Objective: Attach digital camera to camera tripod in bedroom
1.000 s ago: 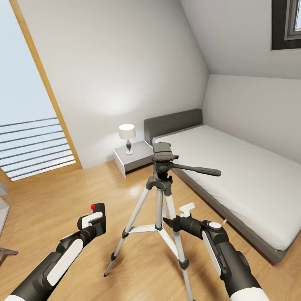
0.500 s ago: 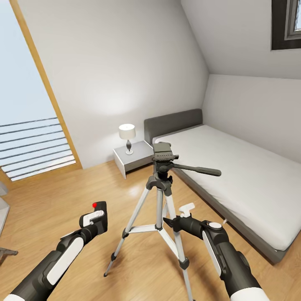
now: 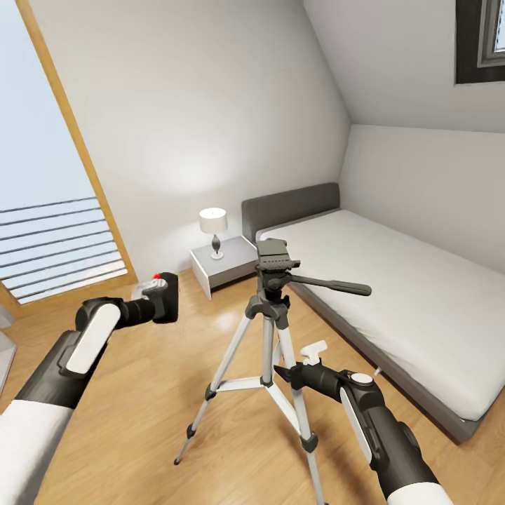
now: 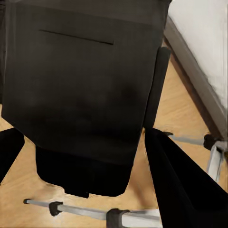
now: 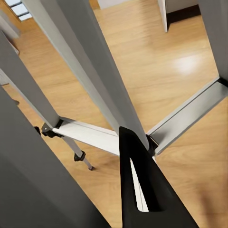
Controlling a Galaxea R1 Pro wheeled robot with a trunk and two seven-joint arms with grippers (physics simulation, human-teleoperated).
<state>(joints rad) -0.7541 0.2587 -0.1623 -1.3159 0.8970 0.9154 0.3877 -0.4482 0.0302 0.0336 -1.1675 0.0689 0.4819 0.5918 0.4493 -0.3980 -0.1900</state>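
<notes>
Camera [image 3: 165, 297] clamped in left gripper [image 3: 156, 300], held in air left of tripod [image 3: 270, 319] head, not yet mounted. Right gripper [image 3: 303, 365] at tripod leg; grip unclear.

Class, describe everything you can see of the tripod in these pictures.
The tripod stands upright on the wood floor beside the bed. It has three silver legs spread wide with black joints and feet, silver braces to the centre column, and a black head with a flat top plate and a long black handle pointing toward the bed. Nothing sits on the plate. The right gripper is at a front leg; contact is unclear.
</notes>
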